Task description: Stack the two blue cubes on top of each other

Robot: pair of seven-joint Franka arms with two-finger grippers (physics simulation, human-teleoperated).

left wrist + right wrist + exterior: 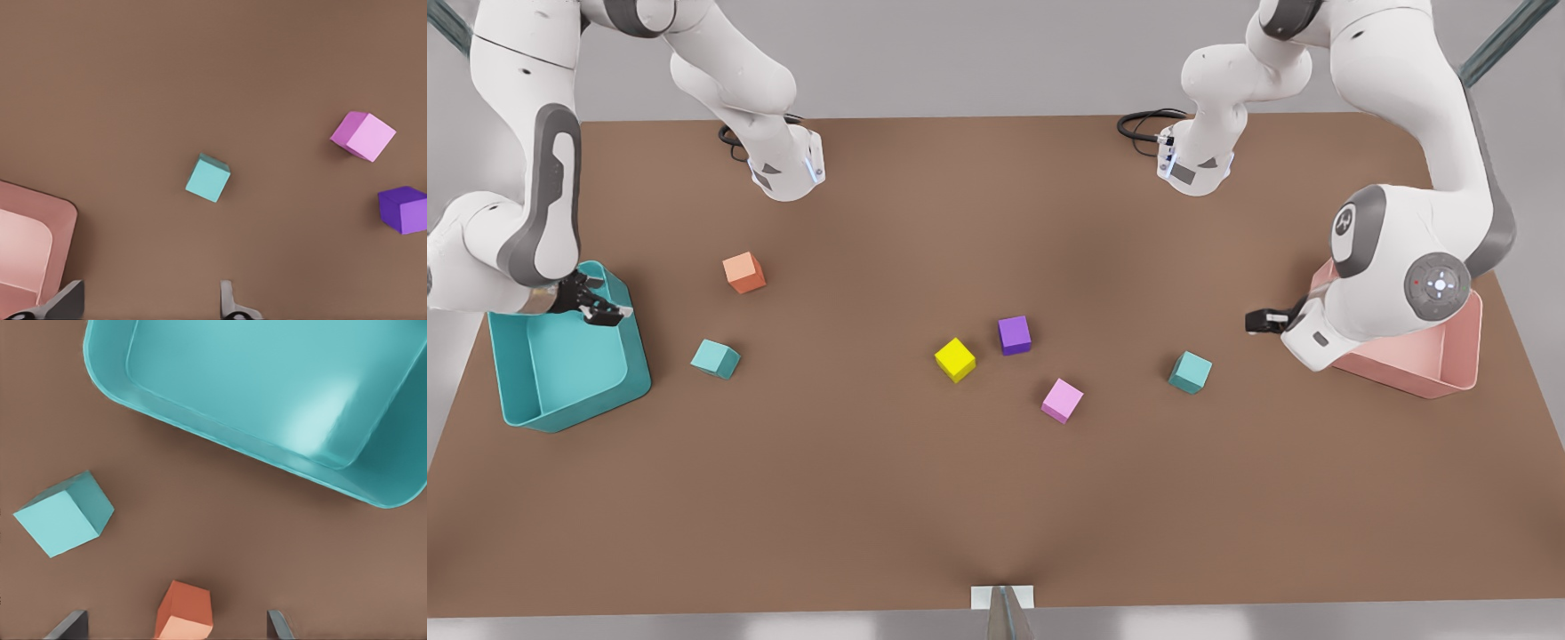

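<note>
Cubes unstacked: one blue cube point(715, 358) near the table's point(996, 498) teal-bin edge, other blue cube point(1191, 372) near pink-bin edge. Left gripper point(1267, 320) and right gripper point(596, 302) released, empty. Judged light, rigid; grip opposite flat faces

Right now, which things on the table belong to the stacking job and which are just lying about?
Job: blue cube near the teal bin; blue cube near the pink bin.

Lying about: orange cube, yellow cube, purple cube, pink cube, teal bin, pink bin.

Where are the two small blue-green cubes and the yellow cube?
Small teal cube beside the teal bin point(715, 358), front view, top face.
Small teal cube near the pink bin point(1191, 372), front view, top face.
Yellow cube point(955, 359), front view, top face.
</note>
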